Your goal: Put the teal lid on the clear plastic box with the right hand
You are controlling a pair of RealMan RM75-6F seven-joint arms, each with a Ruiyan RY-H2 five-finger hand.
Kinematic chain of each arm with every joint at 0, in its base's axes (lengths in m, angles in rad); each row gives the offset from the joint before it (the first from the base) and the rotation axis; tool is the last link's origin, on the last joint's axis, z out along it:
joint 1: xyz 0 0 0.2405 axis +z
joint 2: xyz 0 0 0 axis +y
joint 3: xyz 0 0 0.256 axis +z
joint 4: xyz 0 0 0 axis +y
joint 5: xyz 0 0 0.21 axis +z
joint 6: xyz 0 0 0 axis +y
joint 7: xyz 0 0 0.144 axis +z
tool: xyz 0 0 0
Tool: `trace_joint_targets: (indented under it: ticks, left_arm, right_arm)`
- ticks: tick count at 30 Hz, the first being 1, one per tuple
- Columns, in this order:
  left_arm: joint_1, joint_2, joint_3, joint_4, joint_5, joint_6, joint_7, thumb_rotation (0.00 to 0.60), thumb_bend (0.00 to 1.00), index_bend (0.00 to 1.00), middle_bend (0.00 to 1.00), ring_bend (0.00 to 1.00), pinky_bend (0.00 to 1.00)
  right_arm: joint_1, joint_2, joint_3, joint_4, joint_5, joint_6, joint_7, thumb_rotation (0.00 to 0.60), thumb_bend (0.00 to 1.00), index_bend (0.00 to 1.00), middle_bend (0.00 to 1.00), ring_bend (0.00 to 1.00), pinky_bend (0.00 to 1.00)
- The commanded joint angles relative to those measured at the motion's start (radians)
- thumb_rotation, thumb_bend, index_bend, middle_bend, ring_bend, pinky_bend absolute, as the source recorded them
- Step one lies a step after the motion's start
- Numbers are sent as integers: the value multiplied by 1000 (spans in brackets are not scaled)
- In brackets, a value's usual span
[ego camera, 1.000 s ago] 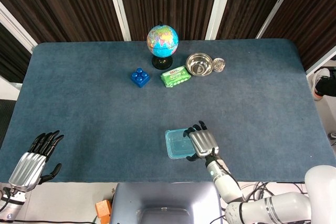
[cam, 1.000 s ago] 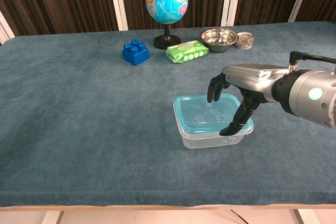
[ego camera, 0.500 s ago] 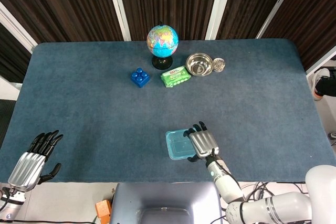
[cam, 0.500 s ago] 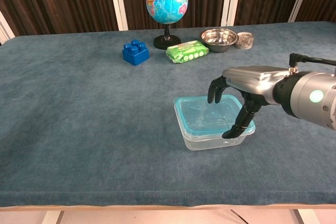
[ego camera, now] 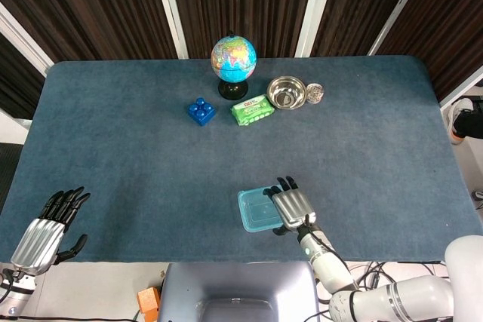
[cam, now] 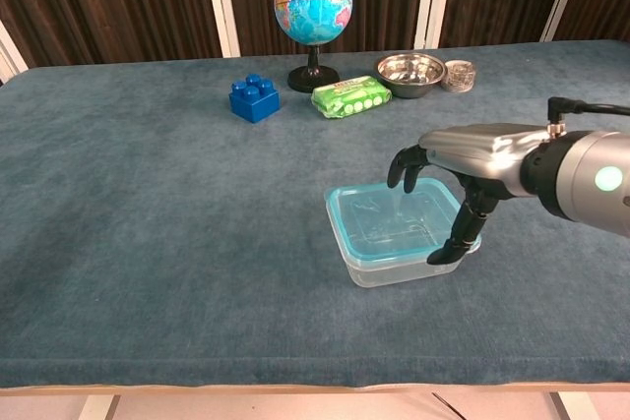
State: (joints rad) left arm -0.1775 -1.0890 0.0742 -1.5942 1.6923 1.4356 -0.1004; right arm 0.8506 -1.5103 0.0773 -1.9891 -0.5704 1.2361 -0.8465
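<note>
my right hand (cam: 463,166) arches over the teal lid (cam: 394,222), which sits on the clear plastic box (cam: 399,265) near the worktop's (cam: 148,194) front edge; fingertips touch the lid's right rim, grasping nothing. my left hand (ego camera: 45,231) rests released off the corner.

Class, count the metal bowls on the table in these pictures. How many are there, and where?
1. The metal bowl stands at the far side of the table, between the green packet and a small round tin. None seems hidden.
</note>
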Motion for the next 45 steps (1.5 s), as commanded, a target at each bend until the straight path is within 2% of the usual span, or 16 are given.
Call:
trace_joint_targets:
  ticks: [1,7,17,19,22,25,28,36,45]
  left_arm:
    - [0,0,0,0,0,1,0,600,382,0,0,0,0]
    - [2,1,-1,1,1,4,-4,600,381,0,0,0,0]
    - [3,1,0,1,2,6,-5,600,382,0,0,0,0]
    - [3,1,0,1,3,7,-4,600,382,0,0,0,0]
    - [3,1,0,1,2,6,-2,600,382,0,0,0,0]
    - [3,0,0,1,1,5,0,600,381,0,0,0,0]
    - [4,0,0,1,2,7,-1,600,381,0,0,0,0]
    - [5,0,-1,1,1,8,-1,600,382,0,0,0,0]
    - [4,-2,1,-2,2,2,9,600,381,0,0,0,0]
  right_arm:
    - [5,4,-7,-1,5,-6,-10,600,69,176,184,0,0]
    - [7,14,-10,-13,-13,8,-16,600,69,115,142,0,0]
    - [-38,100,-42,-90,-149,8,58,600,70,131,135,0,0]
    - [-49,119,-63,-89,-213,-4,77,600,117,164,134,0,0]
    - [-65,141,-109,-63,-322,-20,85,600,291,275,119,0,0]
    - [-82,154,-157,-21,-411,-24,69,600,406,347,101,0,0]
    - [-102,165,-189,5,-459,-30,69,600,472,391,88,0,0]
    - [-151,188,-226,49,-526,-35,79,600,478,391,82,0,0]
    - [-176,192,-218,67,-548,-71,103,600,478,359,70,0,0]
